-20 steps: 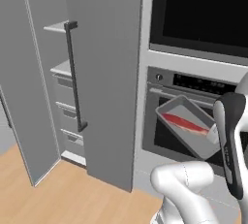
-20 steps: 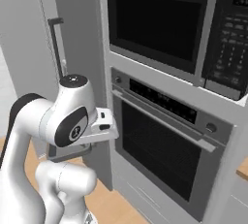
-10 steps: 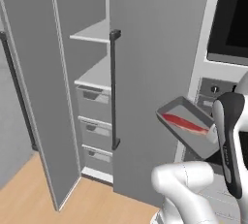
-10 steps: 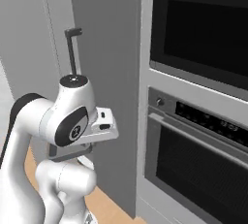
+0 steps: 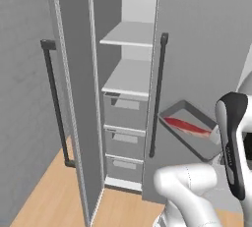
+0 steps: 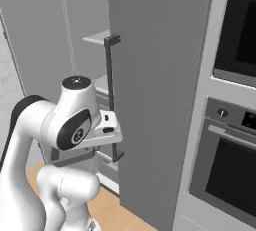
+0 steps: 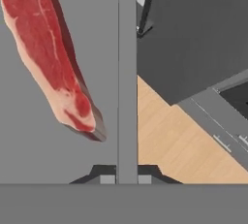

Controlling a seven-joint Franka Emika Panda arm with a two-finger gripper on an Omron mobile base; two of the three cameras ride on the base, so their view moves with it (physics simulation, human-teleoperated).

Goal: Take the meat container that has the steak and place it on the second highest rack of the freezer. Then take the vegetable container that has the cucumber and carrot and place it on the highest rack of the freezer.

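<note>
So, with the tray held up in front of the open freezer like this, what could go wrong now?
The meat container is tilted and the steak lies loose in it, so it might slide out. The gripper pinches only the container's thin wall, so the hold may slip. The freezer opening is narrow; the container could hit the door edge.

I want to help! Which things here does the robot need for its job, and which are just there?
Needed:
- steak in its grey container
- gripper, shut on the container's rim
- freezer, door open

Just there:
- oven
- wooden floor
</note>
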